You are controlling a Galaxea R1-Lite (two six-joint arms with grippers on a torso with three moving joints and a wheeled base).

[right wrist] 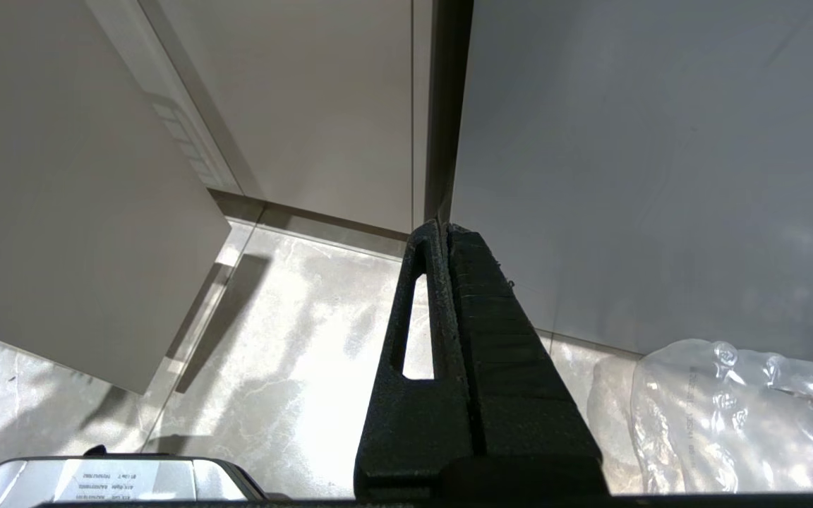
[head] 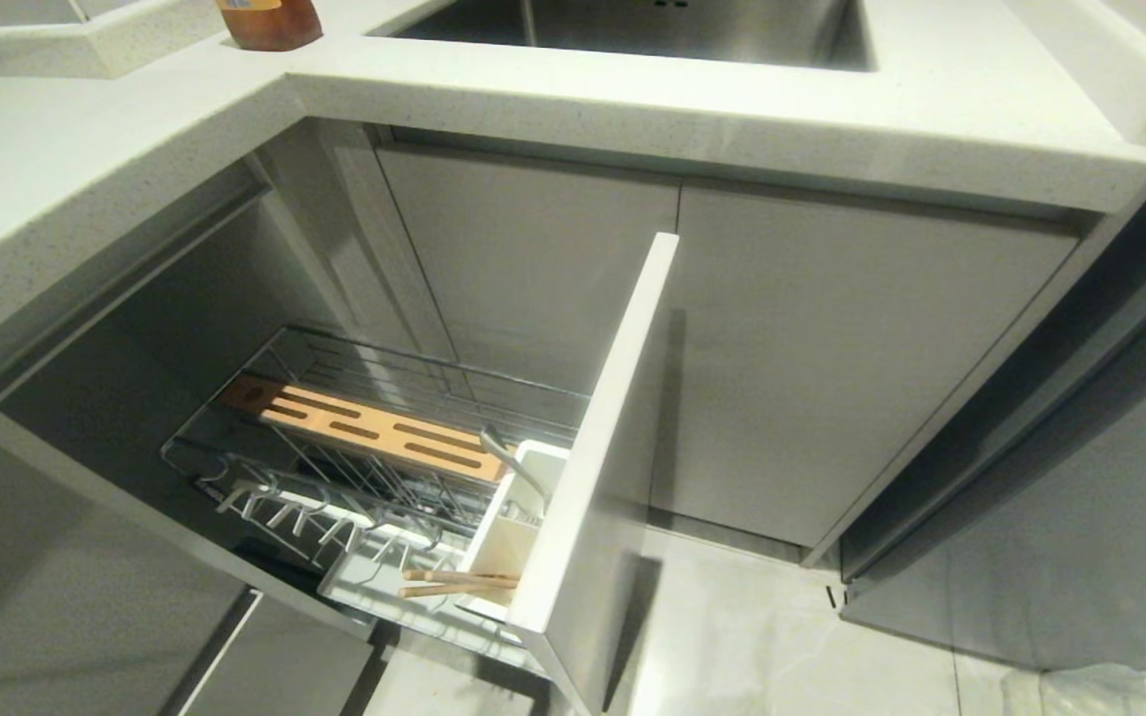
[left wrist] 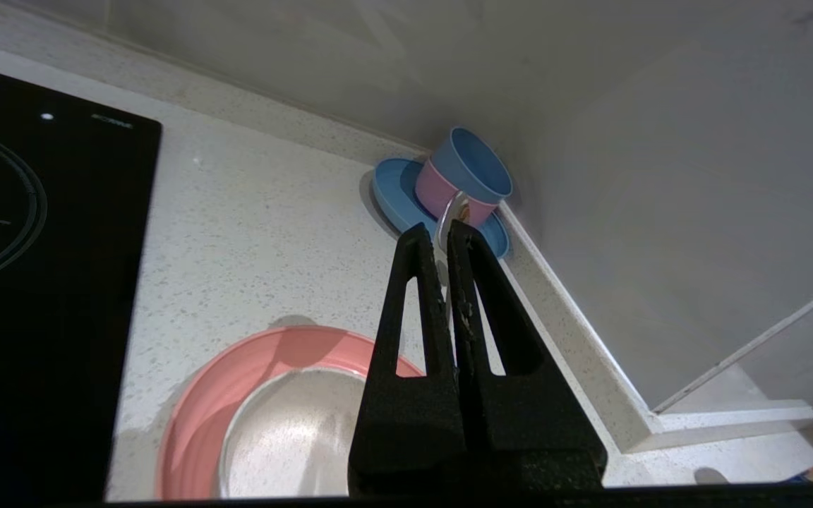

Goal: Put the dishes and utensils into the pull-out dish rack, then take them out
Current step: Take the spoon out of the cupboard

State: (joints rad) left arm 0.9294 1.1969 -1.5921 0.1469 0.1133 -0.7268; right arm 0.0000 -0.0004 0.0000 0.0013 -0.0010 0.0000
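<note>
In the left wrist view my left gripper (left wrist: 438, 229) hangs over the countertop, shut on a slim shiny metal utensil (left wrist: 448, 210) whose end pokes out past the tips. Below it the pink plate (left wrist: 216, 381) lies on the counter with the cream bowl (left wrist: 293, 437) on it. The head view shows the pull-out dish rack (head: 374, 467) drawn out, its white front panel (head: 603, 447) standing tall. The chopsticks (head: 459, 583) lie across the rack's front end, and another metal utensil (head: 511, 463) stands in a white cup. Shut and empty, my right gripper (right wrist: 444, 227) is parked above the floor.
A black cooktop (left wrist: 39, 282) lies beside the plate. A pink and blue cup on a blue saucer (left wrist: 406, 194) sits in the counter corner. The sink (head: 653, 30) is above the cabinets. A clear plastic bag (right wrist: 745, 416) lies on the floor.
</note>
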